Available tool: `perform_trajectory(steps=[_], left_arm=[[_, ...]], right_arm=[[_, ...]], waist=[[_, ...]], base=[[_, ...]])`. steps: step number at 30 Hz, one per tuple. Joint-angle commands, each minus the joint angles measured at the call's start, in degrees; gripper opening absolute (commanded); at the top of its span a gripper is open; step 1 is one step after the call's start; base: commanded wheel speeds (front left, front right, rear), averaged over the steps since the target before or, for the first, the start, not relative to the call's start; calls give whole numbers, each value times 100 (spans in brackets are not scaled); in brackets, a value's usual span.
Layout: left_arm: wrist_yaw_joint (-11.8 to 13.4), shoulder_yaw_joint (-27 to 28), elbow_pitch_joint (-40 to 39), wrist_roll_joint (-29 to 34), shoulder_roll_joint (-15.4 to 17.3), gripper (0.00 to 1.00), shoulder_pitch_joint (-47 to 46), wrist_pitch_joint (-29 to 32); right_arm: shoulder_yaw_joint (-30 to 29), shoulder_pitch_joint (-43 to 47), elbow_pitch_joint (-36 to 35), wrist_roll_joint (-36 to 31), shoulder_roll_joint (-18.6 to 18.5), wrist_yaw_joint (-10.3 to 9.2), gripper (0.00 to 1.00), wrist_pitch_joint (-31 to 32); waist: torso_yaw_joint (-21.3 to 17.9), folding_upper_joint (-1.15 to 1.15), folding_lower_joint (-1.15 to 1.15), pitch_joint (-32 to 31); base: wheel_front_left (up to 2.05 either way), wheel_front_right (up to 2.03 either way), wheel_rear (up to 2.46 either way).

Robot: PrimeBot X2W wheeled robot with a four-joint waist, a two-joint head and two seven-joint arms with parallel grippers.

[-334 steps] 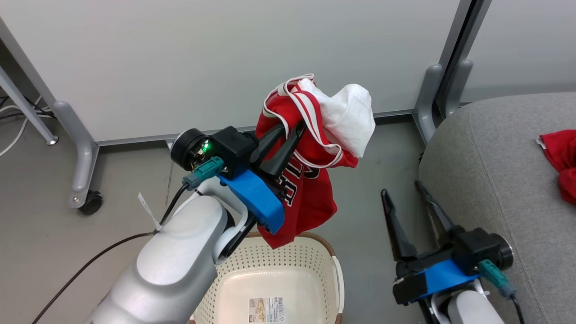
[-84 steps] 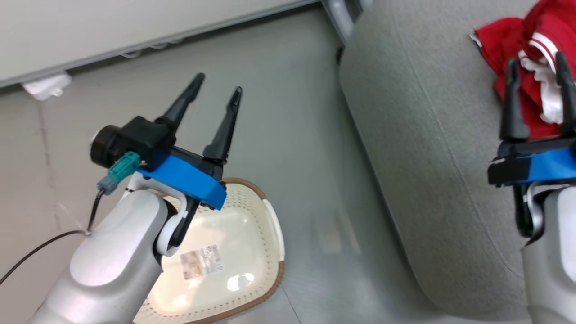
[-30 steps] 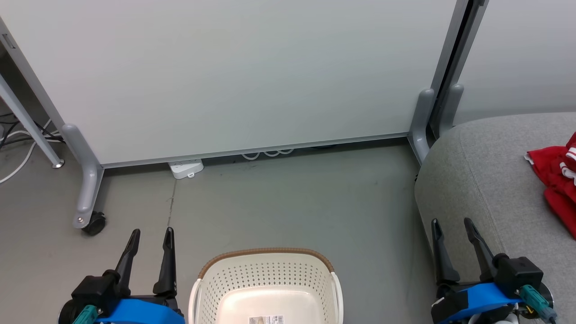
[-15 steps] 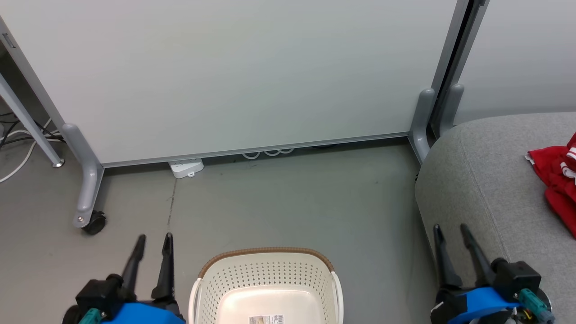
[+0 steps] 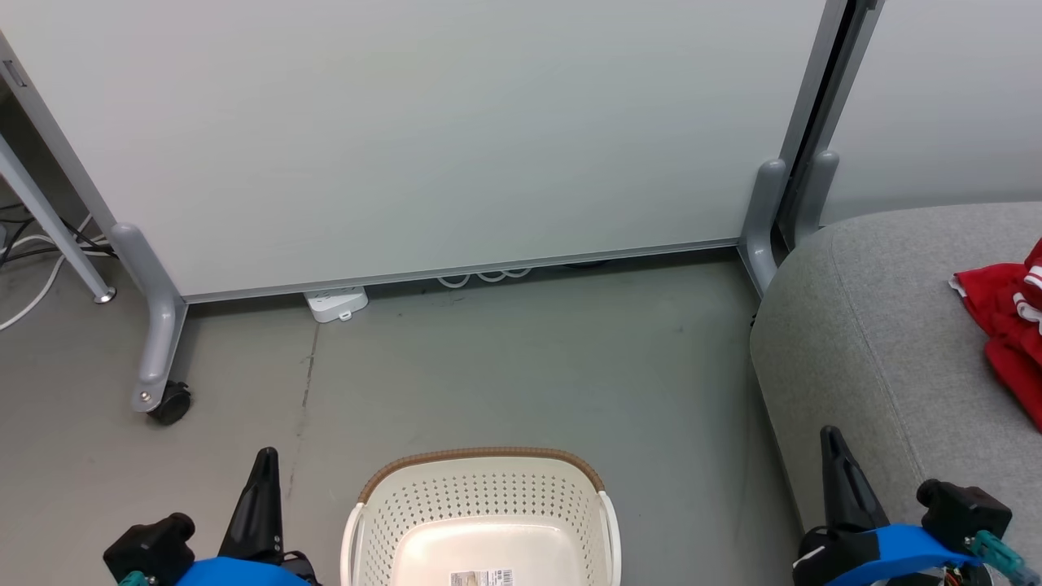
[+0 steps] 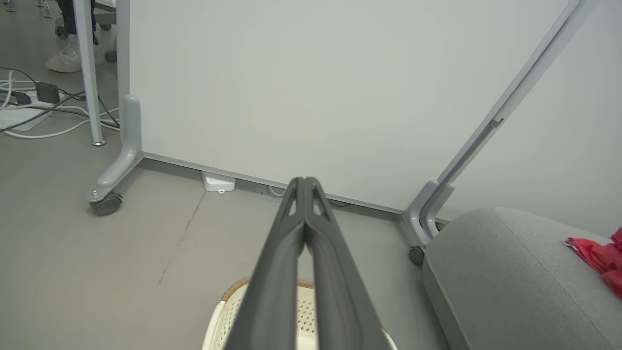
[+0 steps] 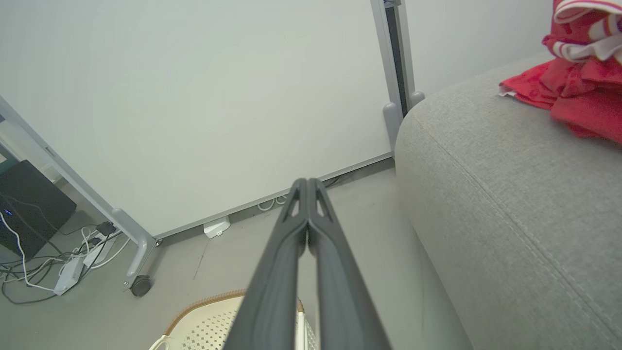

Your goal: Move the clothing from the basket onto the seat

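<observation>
Left end effector [image 6: 303,183]: fingers pressed together on nothing, held low over the floor [image 5: 505,366].
Right end effector [image 7: 307,183]: fingers pressed together and empty, just beside the rounded front edge of the seat [image 5: 879,342].
Between the two end effectors: the basket [image 5: 480,457] stands on the floor. The part of its bottom that shows carries only a printed label [image 5: 482,578]; its near part is cut off by the frame.
Right of the right end effector and further out: the clothing [image 5: 1005,325] lies as a bunched red heap on the seat, with white stripe trim showing in the right wrist view.
Ahead of both: bare floor, then a pale partition [image 5: 423,138] on castered feet.
Task standing: it looks finished, as far as the visible part of the basket tells.
Risk, hidden corner: a garment in the unseen near part of the basket would be left behind if the job is called done now.
Risk, right side: a turn of the waist could drag the closed fingers along the seat's fabric.
Risk, left side: an inward swing could knock the light basket across the floor.
Risk, heap: how far it reaches across the seat cannot be told, so a loose hem might slide off.
</observation>
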Motion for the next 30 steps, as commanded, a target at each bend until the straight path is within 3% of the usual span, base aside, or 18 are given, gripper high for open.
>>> perform_trajectory(steps=[1, 30], left_arm=[[-5, 51, -127, -286, 24, 0, -106, 66], [-16, 299, -304, -2652, 38, 0, -159, 690]], right_arm=[[-26, -111, -134, 314, -5, -1, 0, 60], [-166, -185, -343, 2862, -3, -2, 0, 685]], waist=[[-3, 0, 0, 1], [-45, 0, 0, 9]], base=[[0, 0, 0], [0, 0, 0]])
